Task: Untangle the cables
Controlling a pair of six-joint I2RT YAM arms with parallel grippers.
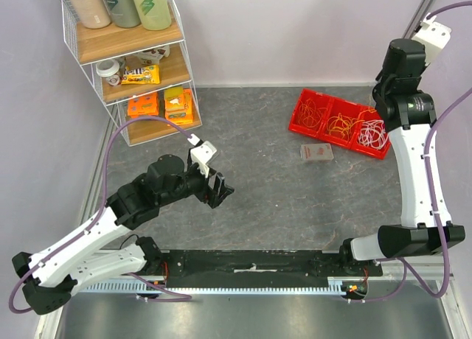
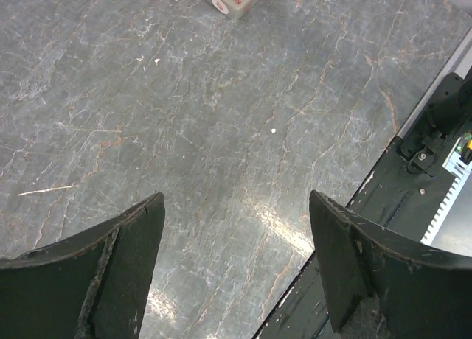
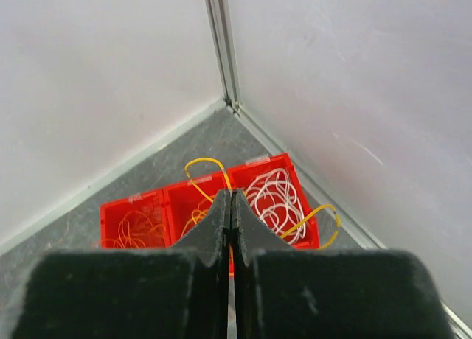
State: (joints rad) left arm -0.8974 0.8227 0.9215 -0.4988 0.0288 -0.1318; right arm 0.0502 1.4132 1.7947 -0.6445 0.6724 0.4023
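Red plastic makes up the three-compartment bin [image 1: 335, 141], which is taken here as the landmark. The thin, curling cables [image 1: 344, 124] in orange, yellow and white are found inside it. Orange loops [image 3: 133, 228] are seen in one end compartment and white loops [image 3: 273, 195] in the other. Yellow and orange strands are mixed in the middle compartment. One yellow strand [image 3: 318, 219] is hung from the right gripper in front of the bin's white end, and another [image 3: 205, 163] is arched up above the middle compartment.

The right gripper [image 3: 231, 206] is held directly above the bin, with its black fingers pressed flat together. The yellow strands are seen running towards its tips, and one is pinched there.

The left gripper [image 2: 236, 199] is hung well away from the bin, over the bare grey stone-patterned table [image 2: 221, 118]. Its jaws are spread wide apart and nothing is seen between them.

A small flat box [image 1: 316, 153] is laid just beside the bin, on the side nearer the arms. A white wire shelf [image 1: 184, 59] stocked with bottles and snack packets is set well apart from the bin, against the far wall.
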